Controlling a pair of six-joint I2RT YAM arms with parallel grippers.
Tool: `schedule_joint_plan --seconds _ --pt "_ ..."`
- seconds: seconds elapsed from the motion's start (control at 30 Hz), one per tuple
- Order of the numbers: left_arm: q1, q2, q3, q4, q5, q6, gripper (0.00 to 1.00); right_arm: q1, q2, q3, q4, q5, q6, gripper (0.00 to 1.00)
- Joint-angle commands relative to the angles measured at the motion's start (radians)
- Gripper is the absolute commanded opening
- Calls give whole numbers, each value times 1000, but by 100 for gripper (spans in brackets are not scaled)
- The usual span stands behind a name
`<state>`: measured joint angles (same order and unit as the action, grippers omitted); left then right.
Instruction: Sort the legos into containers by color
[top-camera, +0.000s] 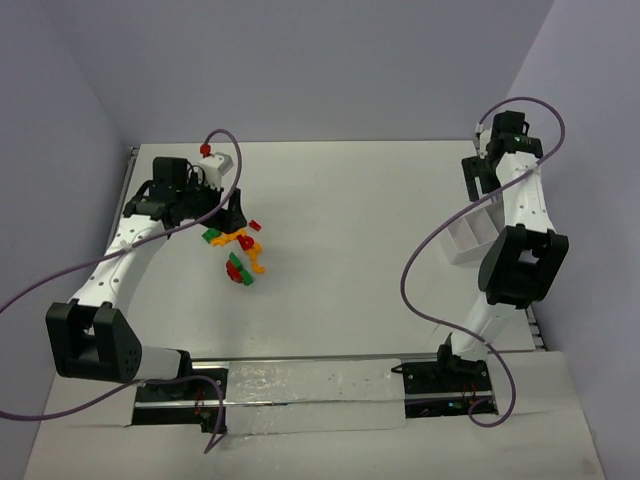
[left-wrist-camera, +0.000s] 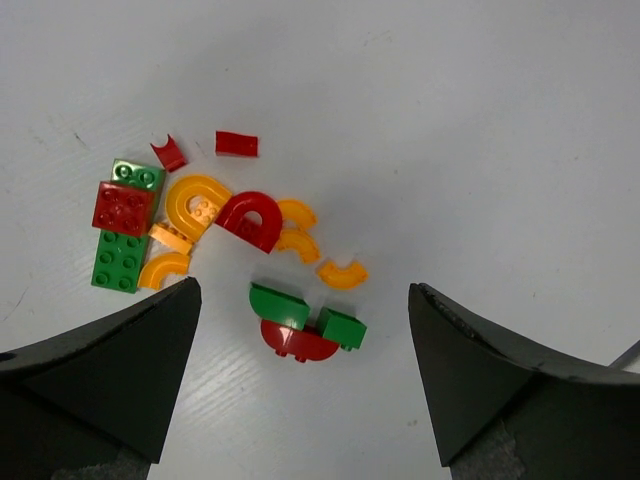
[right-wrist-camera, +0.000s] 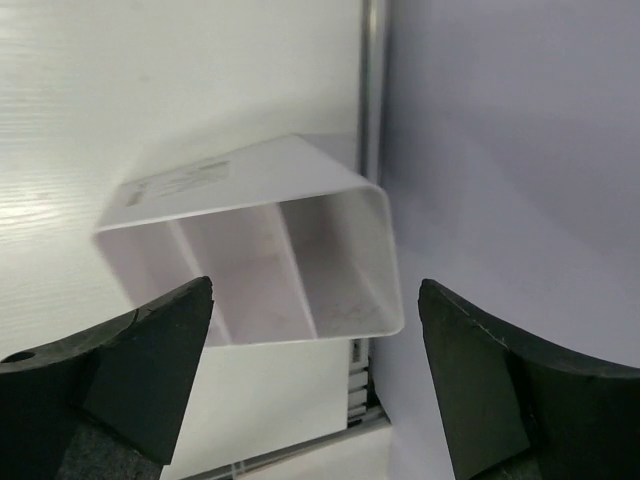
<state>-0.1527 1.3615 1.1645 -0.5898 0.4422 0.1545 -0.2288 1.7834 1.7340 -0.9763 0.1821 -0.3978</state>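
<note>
Legos (left-wrist-camera: 250, 220) beneath wide-spread left claw (left-wrist-camera: 303, 290); right claw (right-wrist-camera: 315, 290), likewise spread, by containers

The top camera looks down from high over the near edge onto the whole table (top-camera: 350, 200). The left wrist camera looks down from near on the legos (left-wrist-camera: 250, 225), which the top view shows left of centre. The right wrist camera faces the containers (right-wrist-camera: 290, 250) closely; the top view shows them at the right edge.

A white table (top-camera: 360, 220) was seen, with red, green and orange-yellow legos (top-camera: 240, 255) scattered in a loose cluster on its left part. White containers (top-camera: 468, 238) were set near its right edge.
</note>
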Motion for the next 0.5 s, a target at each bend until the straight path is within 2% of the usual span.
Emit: schedule_joint_plan --seconds 0.0,0.07,0.23,0.4,0.47 --pt "5 -55 -43 -82 -3 90 90 94 -145 14 -24 -119 62 97" --pt "2 -71 -83 -108 -14 127 86 151 -185 -38 -10 -157 91 100" --pt "2 -134 -187 -145 -18 306 84 264 -251 -150 36 -276 145 100" --pt "2 -123 -232 -106 -86 276 81 306 -269 -206 61 -380 186 100" --pt "2 -82 -220 -96 -115 215 74 315 -279 -233 74 -391 197 100"
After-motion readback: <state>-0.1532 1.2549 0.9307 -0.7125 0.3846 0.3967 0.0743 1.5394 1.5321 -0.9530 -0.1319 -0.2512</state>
